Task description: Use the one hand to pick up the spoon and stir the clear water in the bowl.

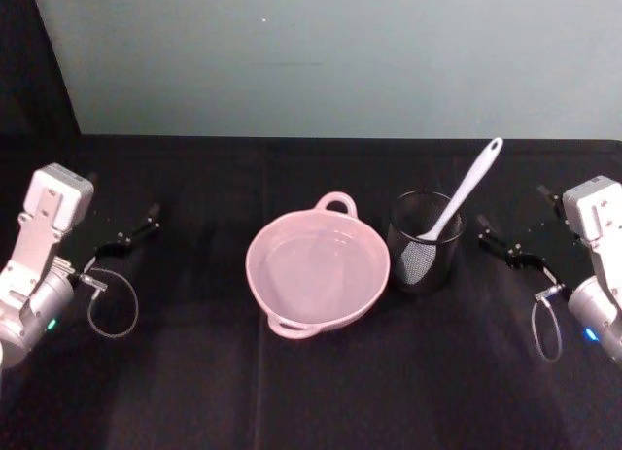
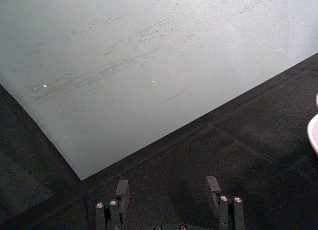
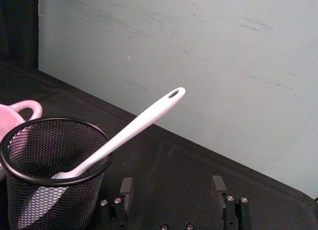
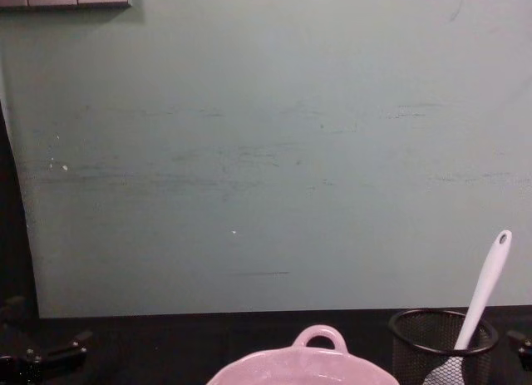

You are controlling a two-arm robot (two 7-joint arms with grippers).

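Spoon [image 1: 457, 202] leans in mesh cup [image 1: 426, 270] — nine o'clock of the spread right end effector [image 1: 482, 230]; left end effector [image 1: 151, 220] parked, also spread.

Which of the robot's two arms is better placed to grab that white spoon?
Right. The right gripper rests open just beside the mesh cup holding the spoon; the left gripper sits across the bowl from it.
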